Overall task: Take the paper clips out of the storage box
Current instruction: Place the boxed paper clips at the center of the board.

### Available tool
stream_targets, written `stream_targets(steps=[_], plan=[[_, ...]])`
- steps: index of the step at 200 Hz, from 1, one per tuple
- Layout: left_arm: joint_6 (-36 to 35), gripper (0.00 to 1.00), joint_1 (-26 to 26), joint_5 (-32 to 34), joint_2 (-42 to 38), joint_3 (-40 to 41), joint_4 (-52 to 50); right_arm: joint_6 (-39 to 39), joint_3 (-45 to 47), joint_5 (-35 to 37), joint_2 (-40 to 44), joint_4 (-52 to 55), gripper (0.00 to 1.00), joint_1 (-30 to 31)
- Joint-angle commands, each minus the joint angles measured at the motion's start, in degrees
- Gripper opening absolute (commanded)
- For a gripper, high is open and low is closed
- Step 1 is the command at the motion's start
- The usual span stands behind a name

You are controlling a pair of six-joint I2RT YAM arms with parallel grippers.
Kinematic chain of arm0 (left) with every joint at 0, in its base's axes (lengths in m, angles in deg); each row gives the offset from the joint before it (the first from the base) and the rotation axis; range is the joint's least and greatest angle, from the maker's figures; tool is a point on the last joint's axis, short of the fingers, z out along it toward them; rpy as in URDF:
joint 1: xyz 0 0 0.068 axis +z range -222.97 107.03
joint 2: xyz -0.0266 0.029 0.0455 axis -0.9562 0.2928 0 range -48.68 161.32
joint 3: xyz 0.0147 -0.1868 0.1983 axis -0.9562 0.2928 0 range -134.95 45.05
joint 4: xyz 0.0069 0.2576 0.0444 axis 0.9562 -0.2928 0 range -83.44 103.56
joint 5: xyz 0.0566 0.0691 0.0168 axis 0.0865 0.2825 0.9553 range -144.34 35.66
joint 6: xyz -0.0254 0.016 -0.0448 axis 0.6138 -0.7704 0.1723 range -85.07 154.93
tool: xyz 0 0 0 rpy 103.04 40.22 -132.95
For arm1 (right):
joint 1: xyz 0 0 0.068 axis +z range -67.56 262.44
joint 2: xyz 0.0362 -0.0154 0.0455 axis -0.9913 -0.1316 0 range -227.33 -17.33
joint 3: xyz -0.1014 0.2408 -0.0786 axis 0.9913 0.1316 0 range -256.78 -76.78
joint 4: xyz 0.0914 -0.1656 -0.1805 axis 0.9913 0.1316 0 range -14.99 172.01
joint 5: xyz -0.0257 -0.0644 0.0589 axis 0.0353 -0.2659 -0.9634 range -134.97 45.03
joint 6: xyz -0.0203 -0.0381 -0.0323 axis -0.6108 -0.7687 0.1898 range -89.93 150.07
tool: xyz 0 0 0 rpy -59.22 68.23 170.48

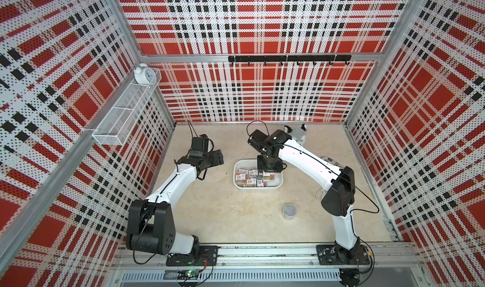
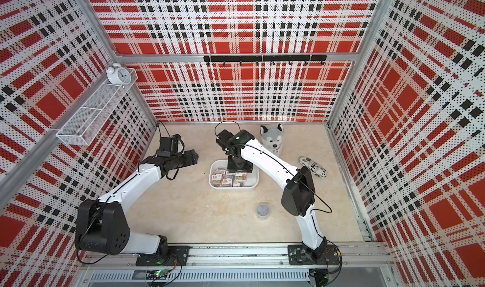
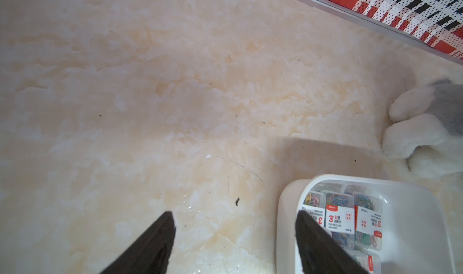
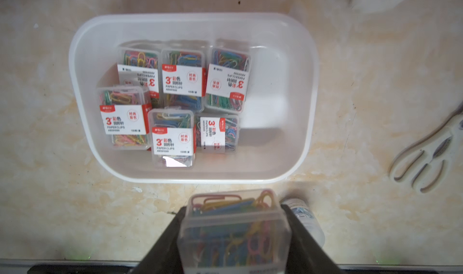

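The storage box [image 1: 278,180] is white, smooth and shallow with rounded corners. It sits on the marble-look table [image 1: 210,215] close to centre frame in both top views.

The right wrist view shows six paper clip cases [image 4: 184,77] in it, in two rough rows of three. They're bunched toward one end and some overlap. Each is a small clear rectangular case of multicoloured clips with a white-and-red label reading a red "3" and "PAPER CLIPS". Labels face up but aren't all turned the same way.

A seventh case [image 4: 235,235] is pinched in the right gripper [image 4: 234,210], with the black fingers [image 4: 167,237] pressed on its two sides. Pink, yellow and blue clips show through the clear plastic; its label shows in the top views. In the top views that gripper points down over the upper edge of the box, so this case is held above the box, off the six below.

The round tub [image 1: 289,211] is small and clear with grey contents. It stands on the table below the box in frame, well apart from it.

The left gripper [image 3: 235,213] has its jaws spread with only bare table between them. It hangs left of the box in the top views.

Other items:
- A plush dog [image 2: 271,138] sits above and right of the box, near the back wall.
- White-handled scissors [image 4: 431,157] lie on the table near the box.
- A black-and-white patterned pouch [image 2: 312,166] lies right of the box.
- A white wire-mesh basket [image 1: 126,110] on the wall, upper left of frame, holds a white alarm clock [image 1: 143,74] at its far end.
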Motion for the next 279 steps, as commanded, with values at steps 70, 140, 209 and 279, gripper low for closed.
stream_targets(steps=[70,140,209,279], plan=[[0.2,0.78,0.0,-0.3,-0.9,1.5,1.3,11.1,18.4,-3.5,8.4,-4.9,0.51,8.7],[0.2,0.78,-0.6,0.0,-1.1,1.9,1.0,13.4,27.1,-5.9,9.9,-11.3,0.51,10.2],[-0.8,0.78,-0.7,1.0,-2.0,1.8,-2.5,13.4,32.8,-6.4,9.1,-17.2,0.51,10.4],[-1.0,0.78,1.4,0.8,-3.3,1.2,-5.4,12.0,37.3,-7.2,8.0,-21.6,0.53,10.5]])
